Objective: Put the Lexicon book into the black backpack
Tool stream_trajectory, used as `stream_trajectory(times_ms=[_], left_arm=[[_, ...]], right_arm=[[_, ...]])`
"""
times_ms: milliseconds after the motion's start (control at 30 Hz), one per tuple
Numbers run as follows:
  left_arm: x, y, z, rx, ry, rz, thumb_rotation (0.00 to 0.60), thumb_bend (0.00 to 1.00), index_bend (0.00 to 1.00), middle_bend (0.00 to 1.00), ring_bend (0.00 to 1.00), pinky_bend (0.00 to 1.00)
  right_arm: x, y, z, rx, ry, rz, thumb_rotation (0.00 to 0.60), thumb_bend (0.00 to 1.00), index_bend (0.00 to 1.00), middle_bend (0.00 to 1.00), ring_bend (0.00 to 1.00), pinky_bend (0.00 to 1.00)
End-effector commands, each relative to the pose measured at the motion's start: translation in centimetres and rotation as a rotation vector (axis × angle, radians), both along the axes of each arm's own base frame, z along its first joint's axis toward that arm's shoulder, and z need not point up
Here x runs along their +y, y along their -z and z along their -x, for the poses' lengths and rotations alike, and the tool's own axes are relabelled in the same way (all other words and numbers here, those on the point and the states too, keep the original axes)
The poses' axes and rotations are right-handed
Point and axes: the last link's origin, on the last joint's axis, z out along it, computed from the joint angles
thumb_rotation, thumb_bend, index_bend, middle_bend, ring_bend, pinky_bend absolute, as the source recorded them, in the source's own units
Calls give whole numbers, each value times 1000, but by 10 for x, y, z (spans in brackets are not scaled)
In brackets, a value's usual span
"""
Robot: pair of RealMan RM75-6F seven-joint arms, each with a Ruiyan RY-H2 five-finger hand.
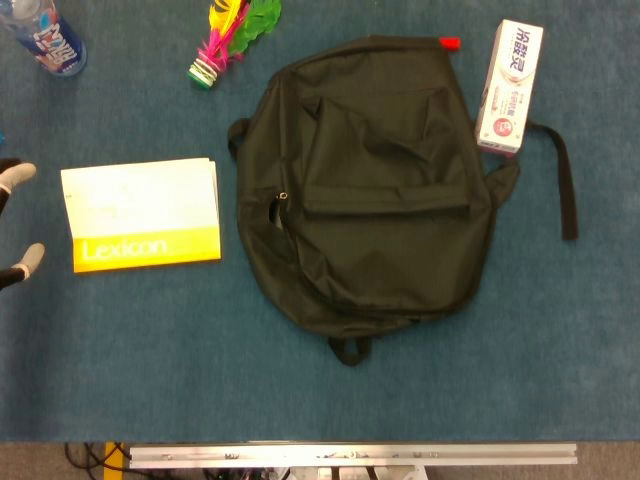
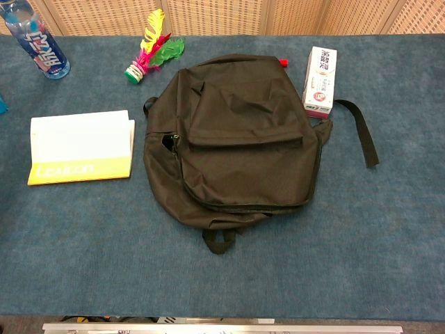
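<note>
My left hand [image 1: 20, 222] showed only two spread fingertips at the frame edge, holding nothing. Just right of them the Lexicon book [image 1: 141, 214] lay flat, long axis running toward the black backpack [image 1: 370, 190] beyond.

— Which parts of the robot show?

— Only a little of the left hand [image 1: 14, 222], at the left edge of the head view. Two pale fingertips [image 1: 20, 175] poke in from dark fingers, one above the other, set well apart with nothing between them.

— And from the chest view?

— It shows no part of that hand.

— The right hand?

— Neither view shows it, nor either arm.
</note>
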Motion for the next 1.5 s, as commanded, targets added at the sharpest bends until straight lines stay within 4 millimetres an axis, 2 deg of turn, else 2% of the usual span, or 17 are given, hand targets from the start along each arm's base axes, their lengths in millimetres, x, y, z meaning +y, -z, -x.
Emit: stream_trajectory(times_ms=[33, 333, 600, 1000, 1200, 1333, 1500], left_arm=[[0, 0, 1, 0, -1, 5, 600, 172, 216, 206, 170, 130], [-2, 3, -1, 20, 28, 55, 600, 172, 225, 214, 173, 130], [1, 15, -6, 56, 74, 132, 600, 172, 227, 220, 173, 129], [6, 60, -6, 152, 78, 276, 600, 173, 268, 226, 173, 129], [11, 73, -6, 186, 65, 289, 600, 173, 262, 242, 177, 131], [12, 78, -5, 190, 53, 280, 600, 172, 255, 295, 230, 184], [11, 85, -2, 195, 36, 278, 600, 172, 258, 309, 255, 207]], right_arm=[[-2, -3, -2, -14, -4, 8, 600, 80, 257, 311, 210, 317], [-9, -14, -6, -54, -8, 36, 600, 81, 257, 312, 210, 318], [-12, -17, -8, -70, -11, 36, 600, 80, 257, 311, 211, 318], [-9, -13, -5, -70, -2, 11, 600, 81, 257, 311, 210, 318], [-8, -12, -3, -71, -1, 6, 600, 80, 257, 311, 210, 318], [-6, -12, -1, -72, 6, 7, 600, 81, 257, 311, 211, 318], [-6, -12, 1, -74, 9, 5, 600, 80, 256, 312, 211, 317]])
